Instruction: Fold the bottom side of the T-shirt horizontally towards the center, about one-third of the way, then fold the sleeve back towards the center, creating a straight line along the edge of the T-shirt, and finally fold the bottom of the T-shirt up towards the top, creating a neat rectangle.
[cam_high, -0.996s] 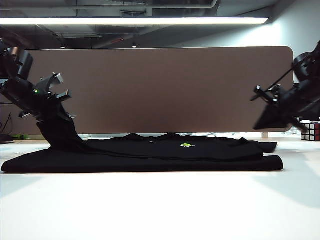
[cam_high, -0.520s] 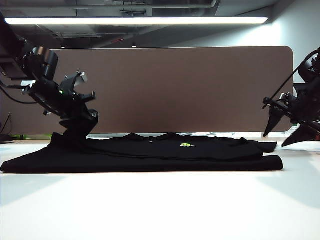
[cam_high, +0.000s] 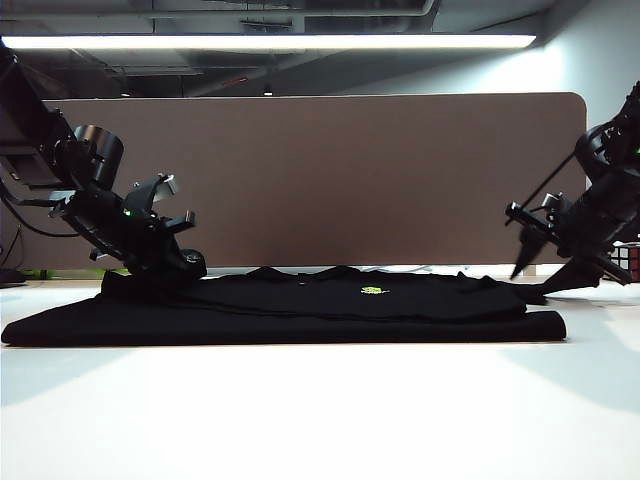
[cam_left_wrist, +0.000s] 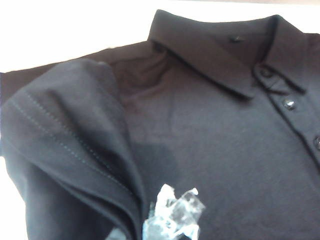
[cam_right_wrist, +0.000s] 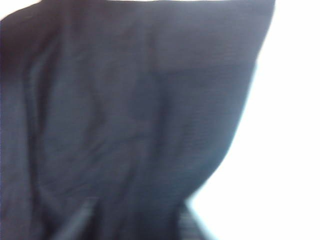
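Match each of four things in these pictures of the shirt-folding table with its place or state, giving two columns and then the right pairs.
Things:
1. left gripper
2. right gripper
3. logo
4. divider panel

Places or states:
A. neon yellow-green, on the chest of the T-shirt
B. tan, upright behind the table
C. shut on a sleeve fold at the collar end
D. jaws apart at the shirt's other end

Pairs: 1-C, 2-D, 3-A, 4-B

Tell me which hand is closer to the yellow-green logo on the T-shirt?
Neither clearly. The left hand rests on the T-shirt at its left end; the right hand is at its right end, the logo about midway.
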